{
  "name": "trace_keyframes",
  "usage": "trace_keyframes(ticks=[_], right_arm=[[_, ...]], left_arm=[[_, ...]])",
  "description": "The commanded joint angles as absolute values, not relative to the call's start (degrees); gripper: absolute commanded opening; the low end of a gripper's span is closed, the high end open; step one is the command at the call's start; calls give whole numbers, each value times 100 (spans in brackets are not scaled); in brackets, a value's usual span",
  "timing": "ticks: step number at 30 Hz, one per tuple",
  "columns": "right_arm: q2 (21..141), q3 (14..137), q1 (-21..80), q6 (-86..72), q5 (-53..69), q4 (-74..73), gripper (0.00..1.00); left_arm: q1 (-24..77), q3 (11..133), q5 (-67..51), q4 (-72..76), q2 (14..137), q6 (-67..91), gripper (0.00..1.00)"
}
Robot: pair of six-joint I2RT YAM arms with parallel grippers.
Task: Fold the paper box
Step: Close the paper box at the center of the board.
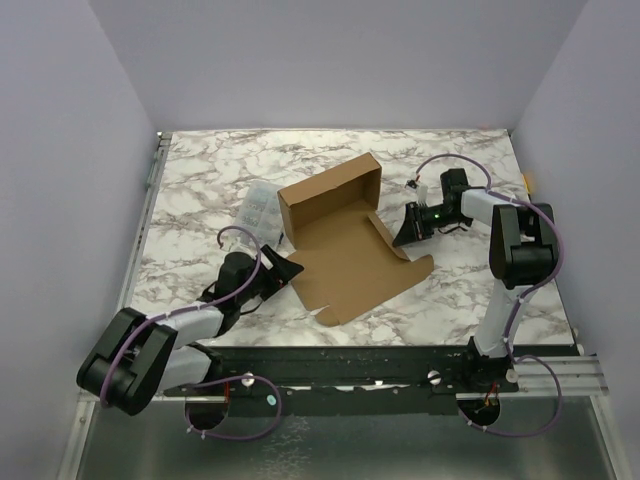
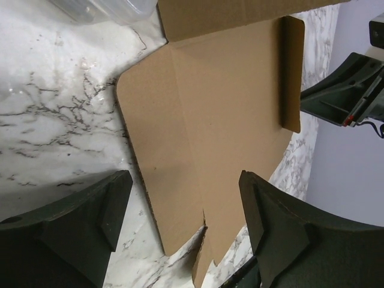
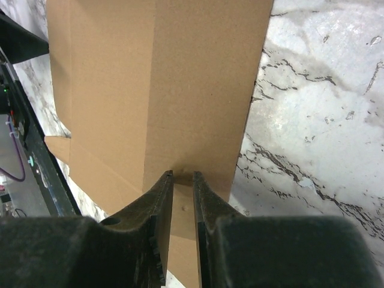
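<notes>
The paper box [image 1: 345, 255] is brown cardboard in the middle of the marble table. Its far part stands up as low walls and its near part lies flat as a sheet with flaps. My left gripper [image 1: 283, 270] is open at the sheet's left near edge. In the left wrist view [image 2: 185, 180] its fingers stand wide apart over the sheet [image 2: 210, 108], holding nothing. My right gripper [image 1: 405, 237] is at the sheet's right flap. In the right wrist view [image 3: 183, 175] its fingers are almost together, tips on the flap [image 3: 180, 78], with nothing seen clamped between them.
A small clear plastic case [image 1: 258, 210] lies just left of the box's raised part, and shows in the left wrist view [image 2: 108, 7]. A black rail [image 1: 380, 365] runs along the table's near edge. Pale walls enclose the table on three sides.
</notes>
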State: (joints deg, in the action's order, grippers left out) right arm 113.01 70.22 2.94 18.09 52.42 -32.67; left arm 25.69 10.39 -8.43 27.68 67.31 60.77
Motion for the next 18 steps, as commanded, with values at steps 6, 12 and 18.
trace_keyframes(ticks=[6,12,18], right_arm=[[11495,6996,281,1903,5331,-3322,21],[11530,7005,274,1911,5326,-3341,21],[11582,6996,287,1915,5311,-3374,21]], left_arm=[[2532,725,-839,2725,7459,6246,82],[2534,544,-924,3126,7572,6443,84],[2536,606,-1163,3428,7023,6434,67]])
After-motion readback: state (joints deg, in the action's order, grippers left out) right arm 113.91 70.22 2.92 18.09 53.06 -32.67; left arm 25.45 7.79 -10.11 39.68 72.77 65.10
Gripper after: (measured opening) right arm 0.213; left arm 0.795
